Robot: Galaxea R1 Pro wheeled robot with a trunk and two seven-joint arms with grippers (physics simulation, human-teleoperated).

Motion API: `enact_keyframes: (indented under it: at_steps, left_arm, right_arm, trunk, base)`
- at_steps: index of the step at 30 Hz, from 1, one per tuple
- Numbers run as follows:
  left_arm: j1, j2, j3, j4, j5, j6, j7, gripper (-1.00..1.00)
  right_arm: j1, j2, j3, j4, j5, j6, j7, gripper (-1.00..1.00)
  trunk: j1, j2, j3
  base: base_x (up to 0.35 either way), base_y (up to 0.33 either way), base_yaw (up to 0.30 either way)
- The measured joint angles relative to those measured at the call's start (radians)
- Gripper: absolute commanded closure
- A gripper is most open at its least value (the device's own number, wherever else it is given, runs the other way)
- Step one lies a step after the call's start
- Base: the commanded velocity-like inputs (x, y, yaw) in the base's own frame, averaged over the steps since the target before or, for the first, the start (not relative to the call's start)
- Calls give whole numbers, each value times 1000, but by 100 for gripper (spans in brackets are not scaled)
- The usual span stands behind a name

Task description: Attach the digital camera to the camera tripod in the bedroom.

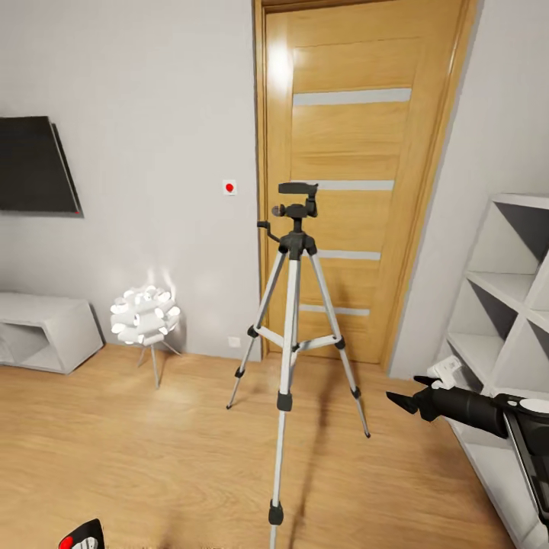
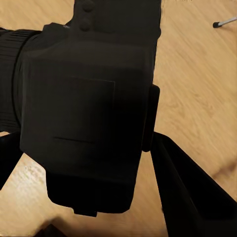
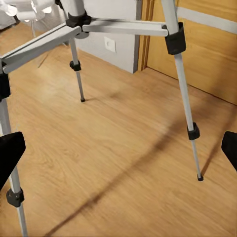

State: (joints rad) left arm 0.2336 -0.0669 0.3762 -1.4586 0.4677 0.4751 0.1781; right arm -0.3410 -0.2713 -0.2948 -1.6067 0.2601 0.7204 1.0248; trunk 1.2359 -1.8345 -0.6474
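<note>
Camera point(image 2: 84, 113) clamped in left gripper point(image 2: 89, 148), low over floor point(image 1: 152, 457). Right gripper point(image 1: 408, 390) spread, empty. Tripod point(image 1: 293, 252) mid-floor before door point(image 1: 358, 152); nudging thin legs risks toppling it.

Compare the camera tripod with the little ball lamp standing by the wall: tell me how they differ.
The camera tripod stands much taller than the ball lamp, reaching the door's middle.
The tripod has slim silver-grey telescopic legs with black joints; the lamp's legs are thin and plain.
The tripod is topped by a black head with a pan handle; the lamp by a glowing white ball.
Both stand upright on the wood floor on splayed legs.
</note>
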Motion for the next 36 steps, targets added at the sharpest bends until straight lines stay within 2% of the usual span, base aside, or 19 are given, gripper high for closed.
enact_keyframes:
  at_steps: [3, 11, 22, 25, 28, 36]
  left_arm:
    - [1, 0, 1, -9, 2, 2, 0, 100]
    - [1, 1, 0, -30, 59, 8, 3, 100]
    - [2, 1, 0, -28, 72, 11, 4, 100]
    - [2, 1, 0, -27, 72, 12, 4, 100]
    - [3, 1, -1, -26, 73, 10, 6, 100]
    - [3, 1, -1, -26, 73, 7, 10, 100]
  right_arm:
    - [0, 0, 0, 0, 0, 0, 0, -100]
    - [8, 0, 0, 0, 0, -1, 0, -100]
    - [22, -6, -4, -1, -2, 0, 5, -100]
    - [42, -9, -7, -1, -3, -1, 24, -100]
    - [67, -13, -12, -1, -1, -10, 101, -100]
    - [85, -17, -41, -1, 1, -66, 141, -100]
  trunk:
    - [0, 0, 0]
    - [-31, 56, 25]
    - [-73, 133, 59]
    - [-84, 154, 69]
    - [-96, 175, 78]
    - [-126, 231, 103]
  base:
    - [0, -105, 280]
    - [0, -29, 276]
    - [0, -3, 78]
    - [0, 0, 11]
    - [0, 0, 4]
    - [0, 0, 1]
